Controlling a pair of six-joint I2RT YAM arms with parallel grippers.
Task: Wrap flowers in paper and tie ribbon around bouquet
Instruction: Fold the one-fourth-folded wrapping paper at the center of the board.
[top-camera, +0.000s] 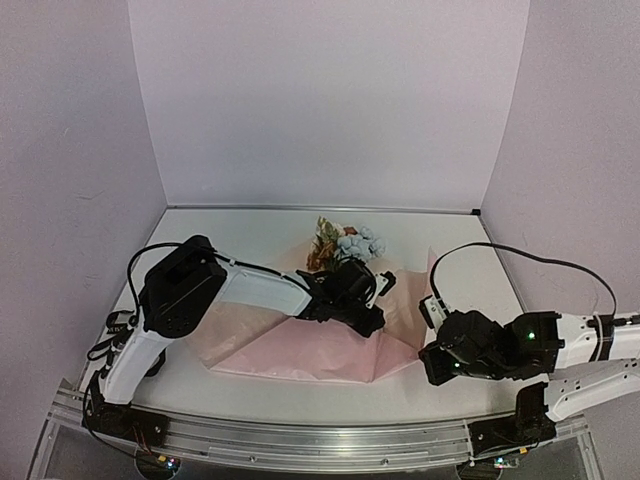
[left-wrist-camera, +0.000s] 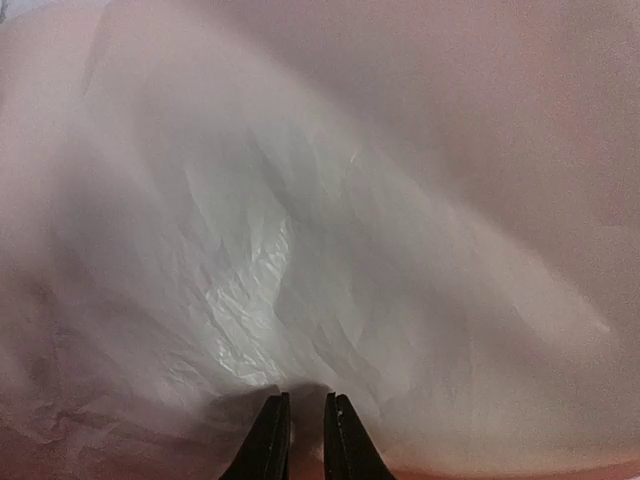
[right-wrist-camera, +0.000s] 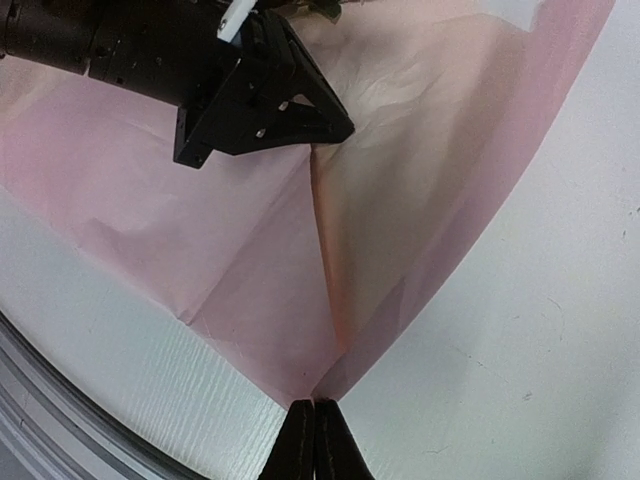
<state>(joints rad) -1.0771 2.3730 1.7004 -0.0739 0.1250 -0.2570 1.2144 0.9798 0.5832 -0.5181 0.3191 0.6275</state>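
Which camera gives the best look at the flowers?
The top external view: the flowers show as a bunch of blue, cream and orange blooms at the far edge of the pink paper. The left wrist view shows only paper up close. The right wrist view catches just a leafy sliver at its top edge.

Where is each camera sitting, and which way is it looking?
Top external: high behind the robot, looking down on the table. The left arm and right arm show, with the paper and flowers.
Left wrist: on the left arm, facing closely into the paper. Only the left fingers show, pinching it.
Right wrist: on the right arm, looking across the table. The right fingers show, closed at the paper's corner.
Shared: the top and right wrist views both see the left fingers on the paper.
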